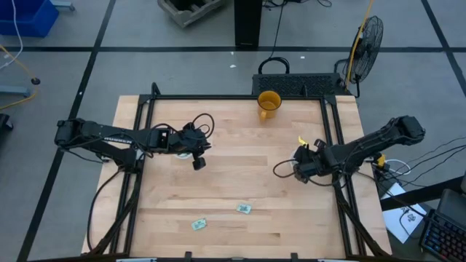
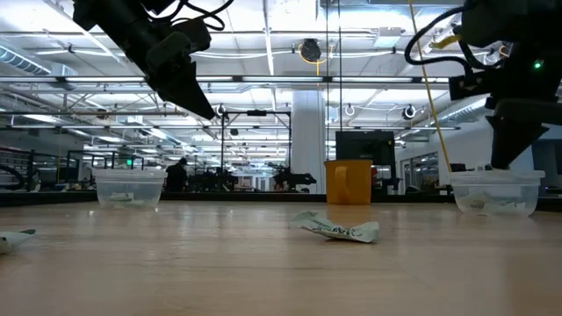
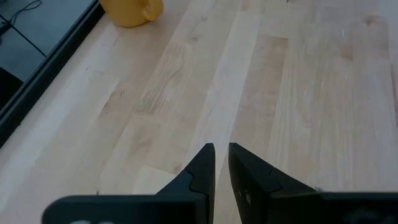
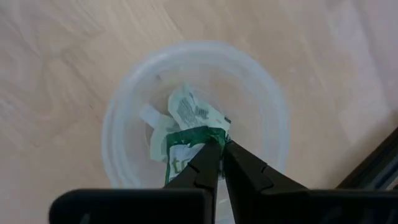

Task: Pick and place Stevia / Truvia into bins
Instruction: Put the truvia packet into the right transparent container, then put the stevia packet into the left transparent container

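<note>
Two pale green and white Stevia packets lie flat on the wood near the table's near edge [image 1: 243, 208] [image 1: 199, 223]; the low view shows one crumpled packet [image 2: 338, 229]. My right gripper [image 4: 219, 148] is over the right clear bin [image 4: 124, 118], which has several packets in it, and is shut on one packet [image 4: 186, 134]. The left clear bin [image 2: 130, 187] stands on the table with packets inside. My left gripper [image 3: 221, 163] hangs above bare wood near that bin, slightly open and holding nothing. My right gripper pinches the packet's dark green end [image 4: 200, 134] between its two fingertips. The fingers come from above, pointing down into the bin. The packet's other end lies on the other packets in the bin.
A yellow-orange cup [image 1: 269, 103] stands at the table's far edge. A black metal frame [image 1: 335, 138] runs along the table's sides close to the right bin. Bare wood stretches across the middle of the table between the two arms.
</note>
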`<state>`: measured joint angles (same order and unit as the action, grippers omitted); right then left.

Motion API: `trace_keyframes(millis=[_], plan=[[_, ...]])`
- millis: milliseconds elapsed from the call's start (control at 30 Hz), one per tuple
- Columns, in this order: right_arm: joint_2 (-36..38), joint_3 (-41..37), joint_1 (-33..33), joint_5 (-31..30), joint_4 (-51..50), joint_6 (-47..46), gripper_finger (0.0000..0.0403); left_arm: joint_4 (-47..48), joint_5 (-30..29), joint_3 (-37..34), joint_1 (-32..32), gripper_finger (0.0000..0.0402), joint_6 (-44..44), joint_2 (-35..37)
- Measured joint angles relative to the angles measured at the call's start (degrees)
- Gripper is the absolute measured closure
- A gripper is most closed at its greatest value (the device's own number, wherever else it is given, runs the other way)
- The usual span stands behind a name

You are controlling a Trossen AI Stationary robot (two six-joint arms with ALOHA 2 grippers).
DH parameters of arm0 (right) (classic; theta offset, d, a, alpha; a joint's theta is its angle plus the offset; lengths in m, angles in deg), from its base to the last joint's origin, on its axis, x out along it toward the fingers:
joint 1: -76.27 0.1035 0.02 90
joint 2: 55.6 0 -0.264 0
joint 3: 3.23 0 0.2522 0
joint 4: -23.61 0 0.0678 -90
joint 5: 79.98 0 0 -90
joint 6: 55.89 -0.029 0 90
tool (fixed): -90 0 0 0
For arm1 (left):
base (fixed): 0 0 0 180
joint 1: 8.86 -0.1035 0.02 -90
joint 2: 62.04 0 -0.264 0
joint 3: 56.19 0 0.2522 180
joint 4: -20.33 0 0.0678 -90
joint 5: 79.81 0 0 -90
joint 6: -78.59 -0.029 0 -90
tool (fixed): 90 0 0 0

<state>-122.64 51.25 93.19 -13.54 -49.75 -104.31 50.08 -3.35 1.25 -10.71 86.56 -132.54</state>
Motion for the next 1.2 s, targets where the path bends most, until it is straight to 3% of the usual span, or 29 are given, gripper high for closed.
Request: trace_keyframes(millis=[500,867,1200], plan=[[0.0,-1.63,-2.35,1.26,6.35,5.87,0.032,0.04,0.0,0.0,0.0,0.035,-0.04,0.0],[0.87,-1.04,-2.35,0.93,13.06,11.29,0.0316,0.03,1.45,0.0,0.07,0.035,0.07,0.0],[4.0,0.6,-2.33,-8.2,20.72,15.09,0.0316,-4.1,7.96,0.0,2.12,0.035,1.5,0.0]])
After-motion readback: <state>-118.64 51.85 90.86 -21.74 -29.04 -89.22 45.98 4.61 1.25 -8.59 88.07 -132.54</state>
